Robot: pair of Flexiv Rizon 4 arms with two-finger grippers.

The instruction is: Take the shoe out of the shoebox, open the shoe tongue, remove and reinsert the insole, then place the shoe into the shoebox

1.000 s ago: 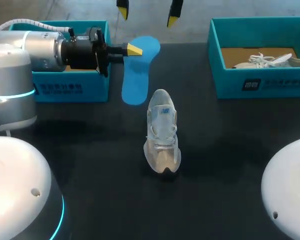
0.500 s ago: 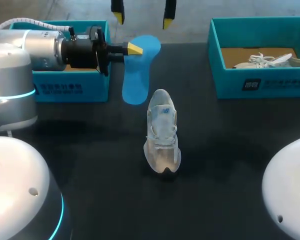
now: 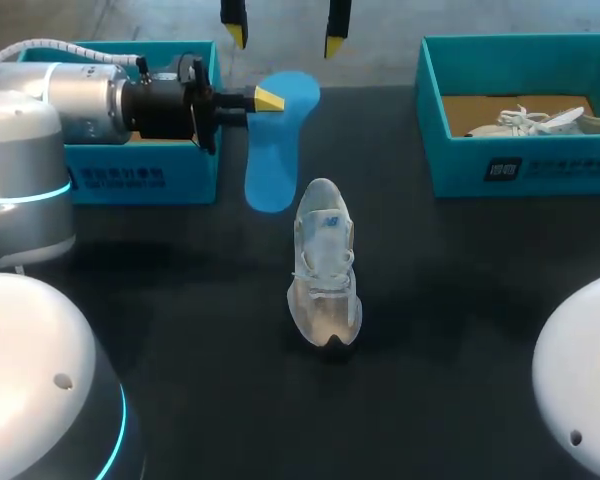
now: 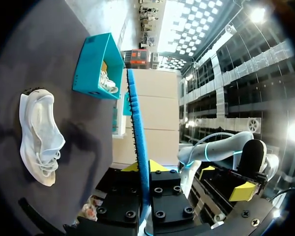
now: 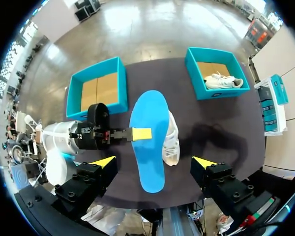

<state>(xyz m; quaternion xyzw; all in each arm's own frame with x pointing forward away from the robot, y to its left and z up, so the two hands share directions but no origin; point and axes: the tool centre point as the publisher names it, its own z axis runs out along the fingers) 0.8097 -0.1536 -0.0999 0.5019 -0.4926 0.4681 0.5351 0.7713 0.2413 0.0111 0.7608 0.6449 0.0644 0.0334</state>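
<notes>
Currently the left gripper (image 3: 265, 98) clamps the blue insole (image 3: 273, 160) at its edge, holding it flat above the table (image 3: 460, 300). Right gripper (image 3: 282, 30) hangs above, fingers wide. Shoe (image 3: 325, 265) sits mid-table, apart from left shoebox (image 3: 140, 178) and right shoebox (image 3: 520, 170).

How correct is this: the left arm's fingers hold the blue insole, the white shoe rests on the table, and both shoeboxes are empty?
Not both. The right wrist view shows only the left shoebox empty; the right shoebox holds a second shoe. The rest is correct: the fingers of the left gripper hold the blue insole, and the white shoe rests on the table.
</notes>
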